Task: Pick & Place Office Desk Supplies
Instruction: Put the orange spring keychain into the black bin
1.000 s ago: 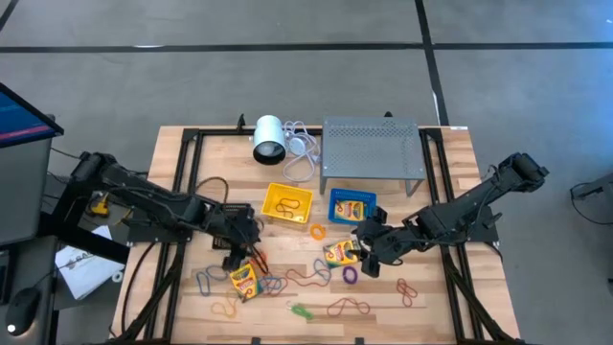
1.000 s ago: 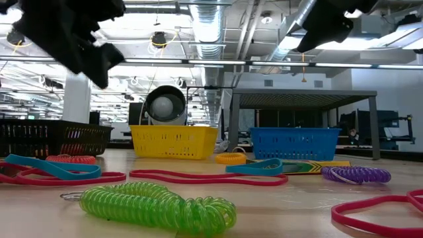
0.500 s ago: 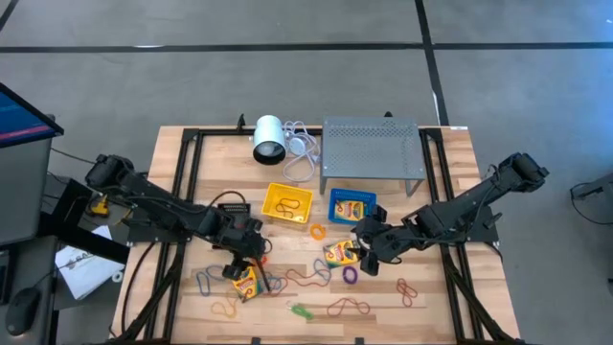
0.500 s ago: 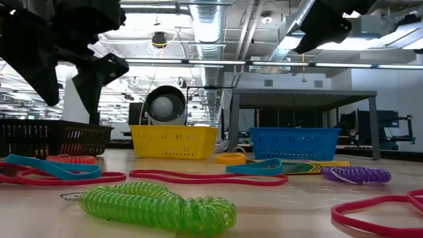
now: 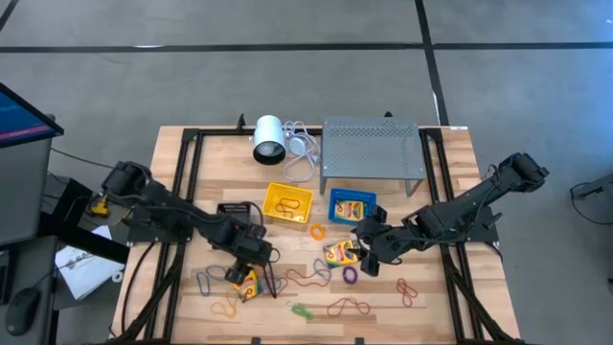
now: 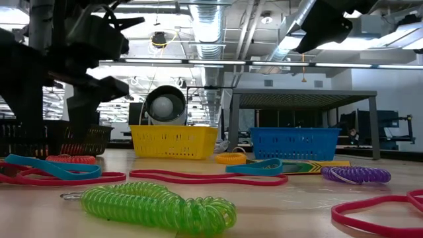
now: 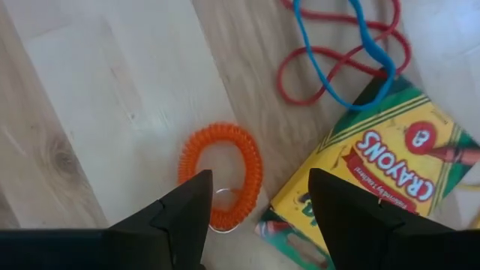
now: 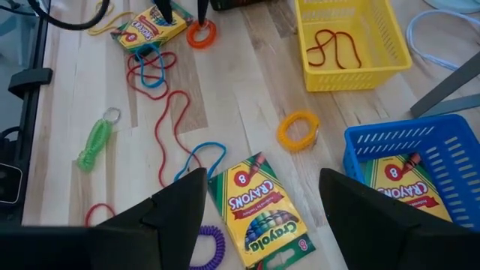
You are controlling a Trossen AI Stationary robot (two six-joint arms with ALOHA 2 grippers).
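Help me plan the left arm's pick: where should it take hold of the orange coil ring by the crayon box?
Probably grip the orange coil ring across its far rim, away from the crayon box, coming straight down. It lies flat, and the open left tool already straddles it.

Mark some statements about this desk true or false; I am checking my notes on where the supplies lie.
1. The left gripper is open above the orange coiled plastic ring. True.
2. The yellow plastic basket holds a crayon box. False: it holds a red rubber-band loop.
3. The blue plastic basket holds a yellow-and-green cardboard crayon box. True.
4. The right gripper is shut on the crayon box in front of it. False: its fingers stand apart, and that crayon box lies flat on the wooden table.
5. The green coiled ring lies inside the yellow basket. False: it lies on the table near the front edge.
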